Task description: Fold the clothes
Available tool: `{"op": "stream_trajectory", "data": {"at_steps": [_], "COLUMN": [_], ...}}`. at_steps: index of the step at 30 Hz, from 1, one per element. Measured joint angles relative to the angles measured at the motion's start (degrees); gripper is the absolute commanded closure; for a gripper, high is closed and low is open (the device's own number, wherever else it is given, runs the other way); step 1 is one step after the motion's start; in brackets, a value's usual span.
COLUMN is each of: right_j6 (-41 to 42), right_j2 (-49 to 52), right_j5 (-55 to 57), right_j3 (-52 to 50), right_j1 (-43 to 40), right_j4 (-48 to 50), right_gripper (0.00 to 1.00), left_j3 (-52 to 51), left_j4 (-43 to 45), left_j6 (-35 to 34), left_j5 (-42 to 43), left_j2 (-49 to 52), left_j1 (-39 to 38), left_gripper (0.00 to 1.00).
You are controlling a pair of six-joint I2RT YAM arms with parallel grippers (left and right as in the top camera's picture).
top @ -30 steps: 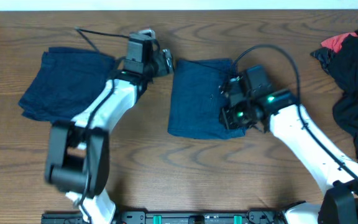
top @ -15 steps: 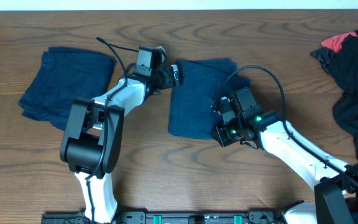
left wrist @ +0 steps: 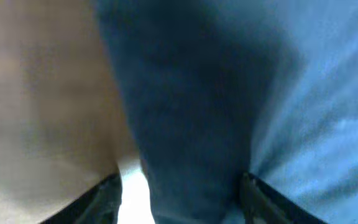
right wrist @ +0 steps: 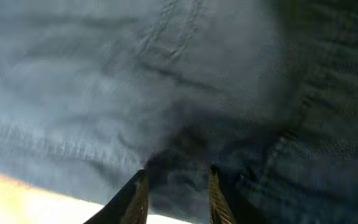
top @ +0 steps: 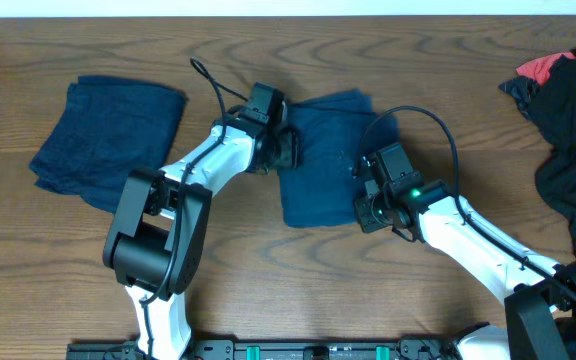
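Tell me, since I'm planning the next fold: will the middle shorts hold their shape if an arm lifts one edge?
Probably not. The middle shorts lie flat but creased, and the cloth bunches between the right gripper fingers, so they look floppy. A lifted edge would likely sag. The thick seams suggest some weight.

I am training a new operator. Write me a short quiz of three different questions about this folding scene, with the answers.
1. True or false: both grippers are at the same pair of shorts.
2. Which side of the table holds the untouched folded shorts: A left, B right, C front?
3. Fill in: the dark pile at the right edge has a ___ piece on top.

Key
1. True: the left gripper and right gripper are at the middle shorts.
2. A: the folded shorts.
3. Red: clothing pile.
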Motion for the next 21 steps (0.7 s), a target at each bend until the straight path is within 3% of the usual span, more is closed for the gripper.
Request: {"op": "stream_trajectory", "data": {"at_steps": [6,9,16,17,18,20,21], "right_j6": [-0.37,-1.60,-3.10,-3.13,-3.15,-3.23,-3.21], "right_j2": [0.00,0.00,0.00,0.00,0.00,0.00,0.00], "right_j5": [7.82,10.32,11.85,11.67,11.54,11.43,11.41], "right_j3": [-0.07,-0.11,-0.09,-0.09,-0.09,-0.09,-0.09], "right_j1": [-2.14,-4.22,-6.32,-6.32,-6.29,-6.29,-6.29], "right_j4": [5.86,11.28,14.40,14.08,13.57,13.14,13.05], "right_gripper": [0.68,0.69,0.75,0.75,0.75,0.75,0.75], "left_j3": [0.52,0.42,-1.40,-1.90,-2.47,-3.34,-3.56], "left_j4": [-13.05,-19.12,-25.51,-25.81,-26.01,-26.16,-25.94], "left_j6": [-2.49,-3.85,-4.70,-4.70,-4.66,-4.74,-4.83], "left_j5": [-0.28,0.15,0.74,0.70,0.57,-0.55,-1.05], "left_j2": [-0.55,-0.57,-1.70,-2.40,-3.56,-7.15,-9.40], "left_j1": [-1.33,-3.08,-6.38,-6.36,-6.25,-5.90,-5.64], "left_gripper": [0.51,0.60,0.59,0.55,0.46,0.01,0.02]}}
